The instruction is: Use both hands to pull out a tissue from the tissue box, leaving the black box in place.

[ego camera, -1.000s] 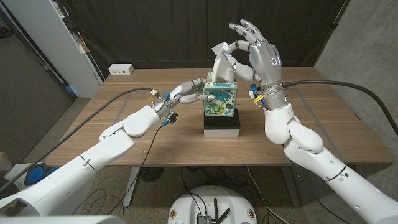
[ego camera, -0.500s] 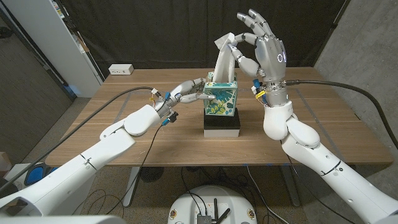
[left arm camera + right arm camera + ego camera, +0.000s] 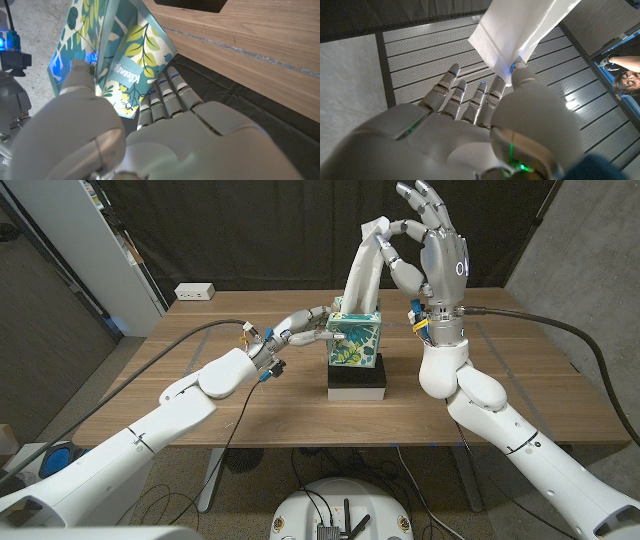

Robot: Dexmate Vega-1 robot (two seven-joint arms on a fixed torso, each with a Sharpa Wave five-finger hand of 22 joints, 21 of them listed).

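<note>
We are observing the tissue box (image 3: 354,340), patterned in teal with leaves, standing upright on the black box (image 3: 358,380) near the middle of the wooden table (image 3: 540,380). We are finding the left hand (image 3: 300,326) pressing against the side of the tissue box that faces the robot's left, with its fingers (image 3: 167,92) lying along one printed face and its thumb on the adjoining face, so it is gripping the carton at a corner, as the left wrist view is showing. We are noting the right hand (image 3: 425,245) raised well above the table, beyond and to the right of the tissue box, and it is pinching the upper end of a white tissue (image 3: 362,270) between its thumb and a finger while the other fingers are spreading upward. The tissue is stretching in a taut, slightly slanted column from the opening in the top of the tissue box up to that pinch. In the right wrist view we are seeing the tissue's corner (image 3: 515,35) clamped at the thumb tip, with a person's face at the edge of the frame. We are also recording a white power strip (image 3: 194,292) lying at the far left corner of the table, well apart from both hands.
</note>
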